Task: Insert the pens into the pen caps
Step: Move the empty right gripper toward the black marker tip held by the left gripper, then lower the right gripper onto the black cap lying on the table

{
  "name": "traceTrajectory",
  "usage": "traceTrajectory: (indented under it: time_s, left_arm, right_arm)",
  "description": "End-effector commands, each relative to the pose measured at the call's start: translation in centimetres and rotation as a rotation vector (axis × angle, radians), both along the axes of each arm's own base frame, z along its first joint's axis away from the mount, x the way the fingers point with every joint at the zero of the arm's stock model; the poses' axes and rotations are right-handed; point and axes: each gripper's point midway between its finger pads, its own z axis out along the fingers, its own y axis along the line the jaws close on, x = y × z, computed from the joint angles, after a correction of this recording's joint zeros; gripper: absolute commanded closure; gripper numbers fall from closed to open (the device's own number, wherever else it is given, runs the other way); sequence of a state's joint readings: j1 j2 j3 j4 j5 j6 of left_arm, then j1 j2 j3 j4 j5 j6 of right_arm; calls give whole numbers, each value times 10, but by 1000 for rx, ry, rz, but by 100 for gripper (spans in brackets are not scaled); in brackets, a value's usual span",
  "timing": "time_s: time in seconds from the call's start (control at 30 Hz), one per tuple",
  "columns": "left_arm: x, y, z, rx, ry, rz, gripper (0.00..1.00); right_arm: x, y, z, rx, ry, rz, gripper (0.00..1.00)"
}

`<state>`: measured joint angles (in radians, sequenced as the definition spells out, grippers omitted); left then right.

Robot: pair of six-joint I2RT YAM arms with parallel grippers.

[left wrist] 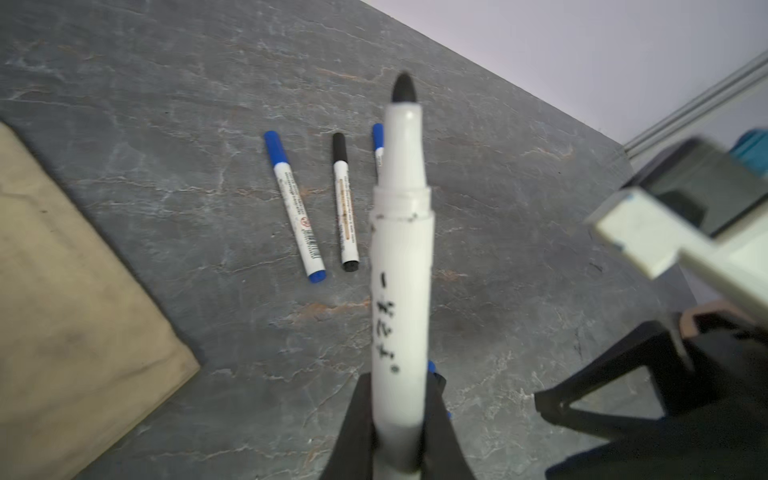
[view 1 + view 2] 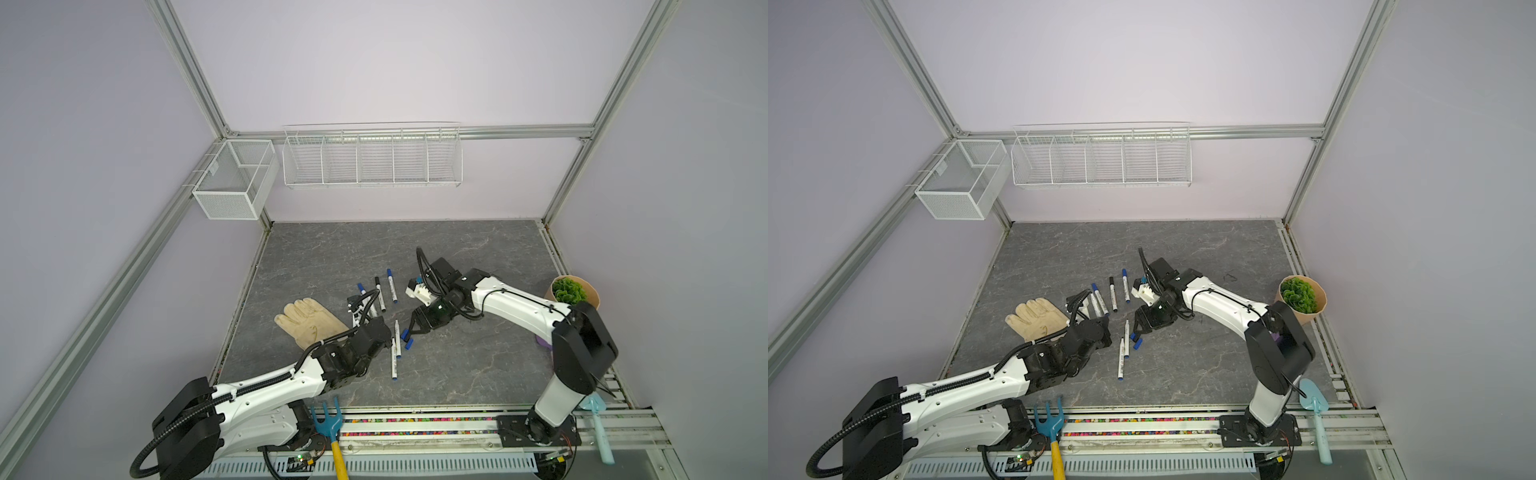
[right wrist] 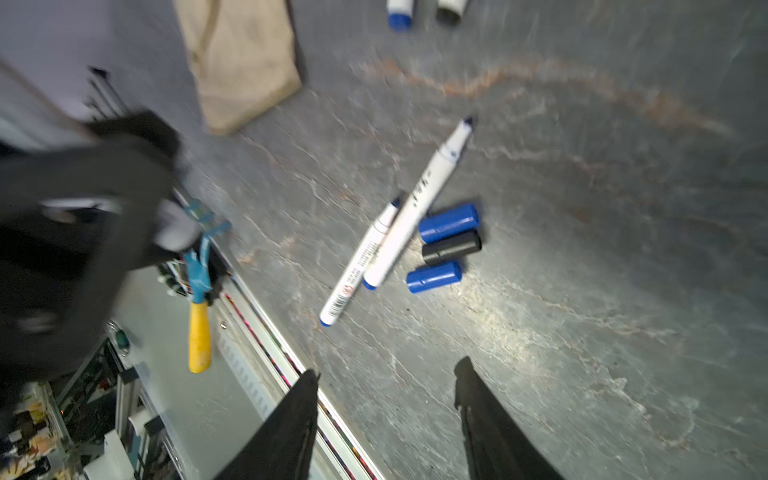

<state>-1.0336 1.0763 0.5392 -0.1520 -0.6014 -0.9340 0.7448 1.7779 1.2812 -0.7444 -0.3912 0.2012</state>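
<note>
1. Eyes on the star: a white-barrelled plastic marker pen with a bare black felt tip (image 1: pixel 401 257). It is smooth and round, with black lettering down the barrel and a stepped collar under the tapered nose. It's up off the surface, its butt end clamped in the left tool (image 1: pixel 399 415), whose black fingers (image 1: pixel 357 419) press on both sides of the barrel.
2. Beyond it, three capped pens lie side by side on the surface: a blue-capped white pen (image 1: pixel 295 205), a black-capped white pen (image 1: pixel 345 203), and a second blue-capped pen (image 1: pixel 377 141) that is mostly hidden behind the held barrel.
3. Over to the right wrist view: two uncapped white pens lie flat and touching, one (image 3: pixel 415 208) alongside the other (image 3: pixel 357 266).
4. Just beside them, three stubby loose cylinders sit in a row: a glossy blue plastic cap (image 3: pixel 449 222), a black plastic cap (image 3: pixel 451 247) touching it, and another blue cap (image 3: pixel 434 276) slightly apart.
5. The right tool (image 3: pixel 386 370) hovers above that cluster, its black fingers spread apart with nothing between them.
6. Underneath it all is a grey stone-patterned surface (image 2: pixel 457 365) with pale and rusty veins.
7. A beige, soft-looking work glove (image 2: pixel 309 326) lies flat to the left of the pens.
8. A blue-pronged garden fork with a yellow handle (image 2: pixel 328 424) rests at the front rail.
</note>
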Motion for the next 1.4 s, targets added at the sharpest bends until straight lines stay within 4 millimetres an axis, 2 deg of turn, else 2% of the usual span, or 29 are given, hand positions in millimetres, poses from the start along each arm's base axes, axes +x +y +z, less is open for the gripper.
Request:
traceTrajectory:
  time_s: [0.0, 0.3, 0.57, 0.77, 1.03, 1.37]
  left_arm:
    - [0, 22, 0, -14, -2, 109, 100]
    - [-7, 33, -1, -8, 5, 110, 100]
    - [-14, 45, 0, -11, 4, 111, 100]
    - [-16, 56, 1, 3, -7, 141, 100]
    - [-16, 57, 1, 0, -9, 139, 100]
    - [-12, 47, 3, 8, -17, 117, 100]
  right_arm:
    - [1, -5, -13, -116, -41, 47, 43]
    - [8, 7, -47, -213, -54, 60, 43]
    - [17, 20, -59, -268, -106, 78, 43]
    - [19, 18, -70, -351, -154, 105, 43]
    - [34, 0, -70, -467, -256, 92, 44]
    - [43, -11, -61, -456, -278, 49, 44]
